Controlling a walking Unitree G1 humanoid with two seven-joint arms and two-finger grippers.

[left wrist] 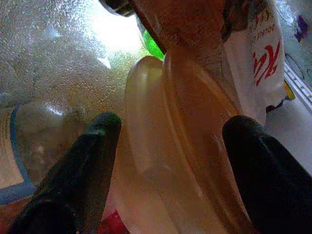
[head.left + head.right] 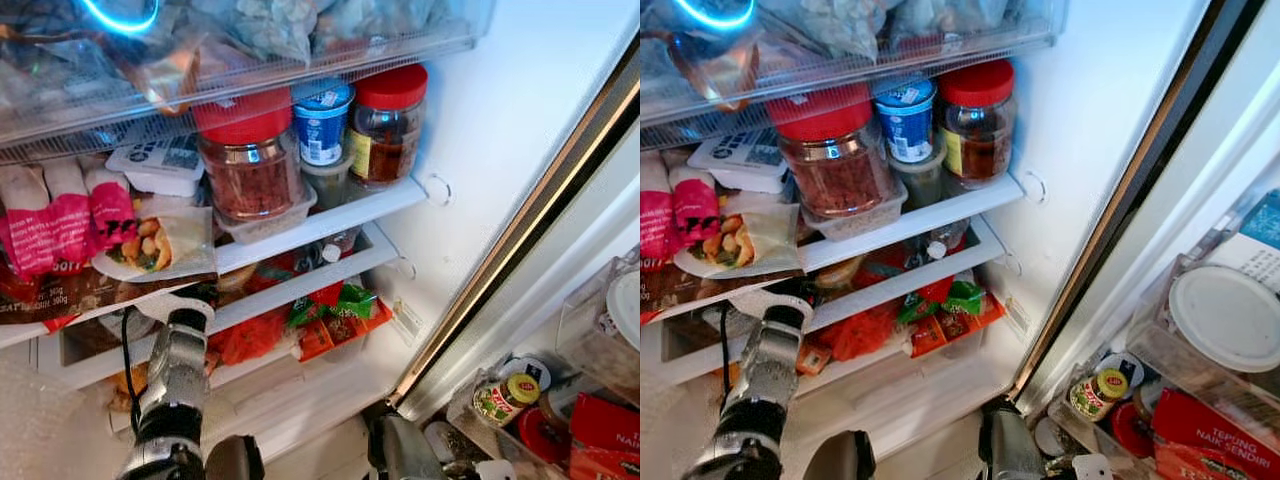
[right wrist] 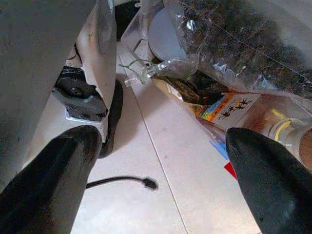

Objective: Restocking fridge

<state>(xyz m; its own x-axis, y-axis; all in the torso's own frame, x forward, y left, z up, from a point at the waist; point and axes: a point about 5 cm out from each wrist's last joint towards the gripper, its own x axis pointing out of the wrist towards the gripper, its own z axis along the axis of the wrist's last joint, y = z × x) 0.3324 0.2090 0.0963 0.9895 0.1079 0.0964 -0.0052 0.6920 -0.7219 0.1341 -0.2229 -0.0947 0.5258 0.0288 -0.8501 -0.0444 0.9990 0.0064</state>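
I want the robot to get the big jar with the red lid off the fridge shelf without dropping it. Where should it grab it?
Probably the big jar's clear round body just under its red lid, coming straight in from the open front. It stands upright in a clear tray, with the blue-lidded tub close beside it and a shelf close overhead.
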